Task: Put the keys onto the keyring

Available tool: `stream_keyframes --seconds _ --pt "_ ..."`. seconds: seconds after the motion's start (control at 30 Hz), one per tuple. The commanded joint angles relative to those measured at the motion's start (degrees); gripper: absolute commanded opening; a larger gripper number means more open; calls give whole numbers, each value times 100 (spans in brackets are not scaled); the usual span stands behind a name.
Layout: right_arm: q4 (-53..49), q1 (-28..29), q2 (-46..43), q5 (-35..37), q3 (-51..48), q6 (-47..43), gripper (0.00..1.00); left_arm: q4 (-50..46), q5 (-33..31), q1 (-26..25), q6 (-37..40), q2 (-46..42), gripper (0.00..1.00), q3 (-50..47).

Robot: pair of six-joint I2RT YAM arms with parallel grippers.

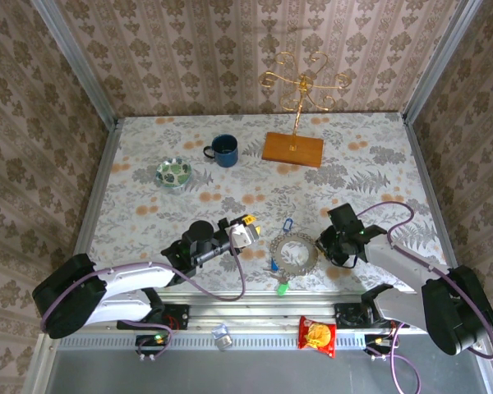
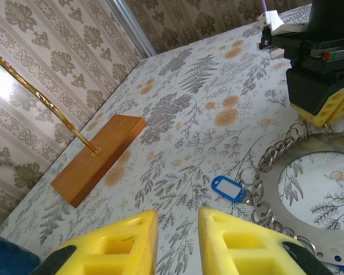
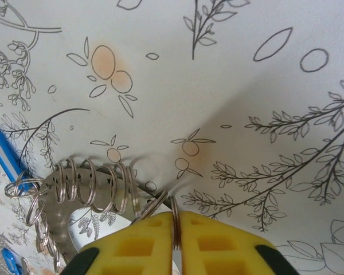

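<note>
Above the desk (image 1: 370,164), in the overhead view, the keyring (image 1: 294,253) is lying flat near the front edge between the two arms. The keys (image 1: 287,223) are lying around it on blue and green tags. The right fingers (image 1: 324,245) are meeting its right rim and the left fingers (image 1: 247,222) are hovering just off its left side. Through the left wrist camera, the left fingers (image 2: 137,243) are standing a little apart with nothing between them. They are facing the keyring (image 2: 273,192), which is showing as a flat, dull-silver band around a hollow centre, its edge threaded with thin wire loops like chain. A glossy blue tag (image 2: 228,188) is lying right against those loops, though whether it is hooked on I cannot tell. Through the right wrist camera, the right fingers (image 3: 218,246) are squeezing together on one thin wire loop at the rim of the keyring (image 3: 92,183), their blocky yellow pads pinching it edge-on. The step in hand is probably anchoring and opening a loop, so the pinch is wanting to be firm and square. Such hard, smooth, springy wire is likely to twist out sideways, and the left fingers are best taking a key by its small ring rather than its slippery tag.
</note>
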Motion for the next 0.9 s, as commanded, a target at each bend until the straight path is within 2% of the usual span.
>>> stream_keyframes --seconds 0.0,0.1,0.27,0.5,0.6,0.87 --pt "3 -90 23 -2 -36 5 6 52 -3 32 -7 -29 25 44" --pt "-44 -162 -54 -4 -22 -84 0 37 -19 29 9 -38 25 44" --pt "-212 -228 -298 -10 60 -477 0 28 -76 31 28 -81 25 43" --pt "-695 -186 -1168 -5 831 -2310 0 -42 -515 77 -34 -304 24 133" --pt "-692 -177 -1382 -318 1171 -3295 0 -295 -626 171 -140 -503 24 274" --pt "-703 17 -1022 -1184 2320 -5255 0 -835 -878 581 -718 -1129 25 638"
